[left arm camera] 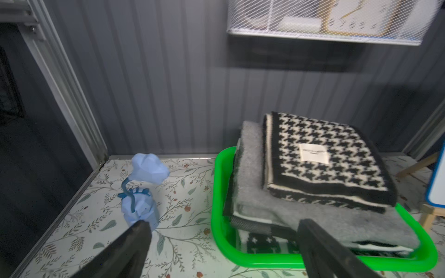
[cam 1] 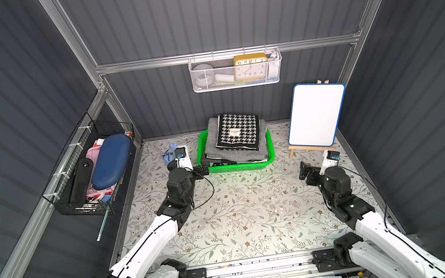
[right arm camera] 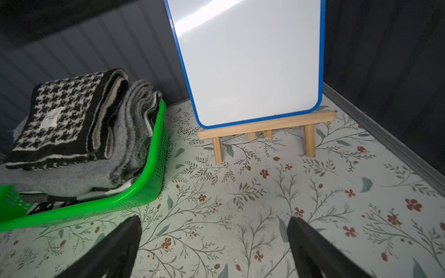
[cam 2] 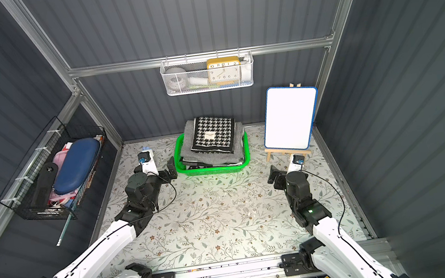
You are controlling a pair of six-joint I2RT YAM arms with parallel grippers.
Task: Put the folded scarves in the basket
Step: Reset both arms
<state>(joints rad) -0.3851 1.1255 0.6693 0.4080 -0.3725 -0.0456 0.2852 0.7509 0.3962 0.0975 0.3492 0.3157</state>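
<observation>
**Top views.** In both top views the folded scarf (cam 1: 237, 132), black-and-white houndstooth with a small label facing up, lies flat on a stack of grey folded cloth (cam 1: 212, 146) inside the basket (cam 1: 238, 169). The stack rises above the green rim, so the scarf rests on the pile and not on the basket floor. The flat lay on a broad base is judged stable.

The left gripper (cam 1: 203, 167) sits just beside the basket's near left corner, jaws spread wide with nothing between them. The right gripper (cam 1: 306, 171) hangs well apart from the basket, near the whiteboard (cam 1: 316, 113) on its wooden easel, jaws likewise wide and empty.

Judgement: placement is done, and with both sets of jaws spread, neither grips the cloth.

**Left wrist view.** The two fingers (left arm camera: 134, 240) frame the basket's corner. One finger overlaps the front rim in the picture; contact cannot be confirmed. A blue figurine (left arm camera: 144, 190) stands upright on the floral table surface (left arm camera: 183, 216), beside the basket and apart from it.

**Right wrist view.** The fingers (right arm camera: 125, 238) are spread over bare table, with the basket's perforated side wall off to one side and the whiteboard ahead. The scarf's folded edge sits inside the outline of the grey layer beneath it.
</observation>
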